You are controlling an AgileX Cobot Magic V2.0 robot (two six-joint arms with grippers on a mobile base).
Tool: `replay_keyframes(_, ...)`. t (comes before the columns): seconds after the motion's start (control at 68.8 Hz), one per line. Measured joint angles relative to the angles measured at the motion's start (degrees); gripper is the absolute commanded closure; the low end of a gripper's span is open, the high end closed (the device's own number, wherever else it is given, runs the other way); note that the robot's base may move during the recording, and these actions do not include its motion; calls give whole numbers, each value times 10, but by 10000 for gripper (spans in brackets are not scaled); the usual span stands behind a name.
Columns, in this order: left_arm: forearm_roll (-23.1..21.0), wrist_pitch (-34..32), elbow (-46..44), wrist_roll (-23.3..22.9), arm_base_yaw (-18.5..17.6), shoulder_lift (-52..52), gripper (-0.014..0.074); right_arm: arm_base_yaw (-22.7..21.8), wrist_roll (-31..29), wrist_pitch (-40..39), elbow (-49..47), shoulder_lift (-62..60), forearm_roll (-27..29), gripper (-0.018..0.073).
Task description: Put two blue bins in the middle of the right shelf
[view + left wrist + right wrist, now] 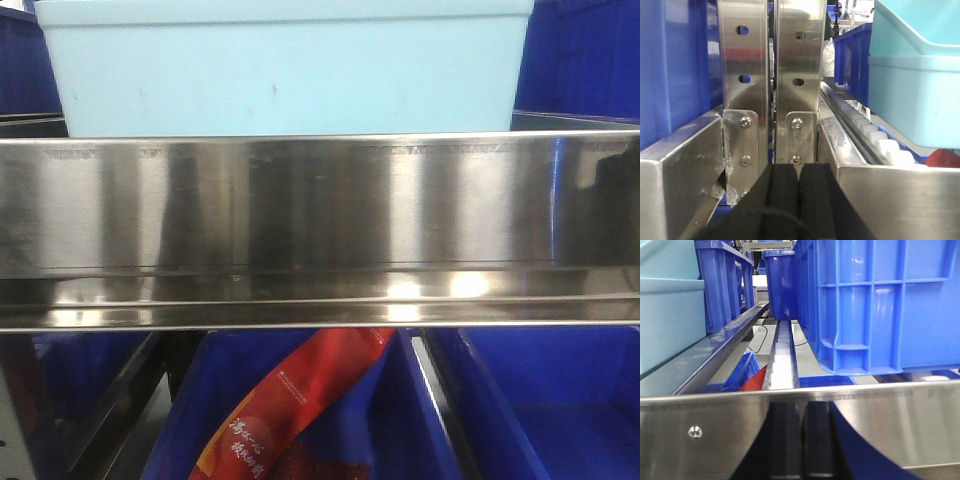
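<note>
A big blue bin [880, 305] fills the right of the right wrist view, standing on the shelf just behind the steel front rail [700, 415]. A second blue bin [725, 285] stands further left, and more blue bins sit behind them. My right gripper [802, 405] is shut and empty, low in front of that rail and left of the big bin. My left gripper [799, 167] is also shut on nothing, pointing at two steel uprights [796, 60]. A blue bin wall [670, 65] rises to its left. No gripper shows in the front view.
A light-blue bin [290, 65] sits on the shelf above a wide steel rail [320, 230]; the same light-blue bin [920, 75] is on the left gripper's right. White roller tracks [782, 360] run back along the shelf. Lower blue bins [560, 400] hold a red packet [290, 410].
</note>
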Motion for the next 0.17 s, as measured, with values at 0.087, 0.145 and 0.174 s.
replay_keyframes(0.087, 0, 0, 0, 0, 0, 0, 707, 0, 0, 0, 0, 0, 0, 721)
replay_keyframes(0.145, 0, 0, 0, 0, 0, 0, 707, 0, 0, 0, 0, 0, 0, 721)
replay_keyframes(0.174, 0, 0, 0, 0, 0, 0, 707, 0, 0, 0, 0, 0, 0, 721)
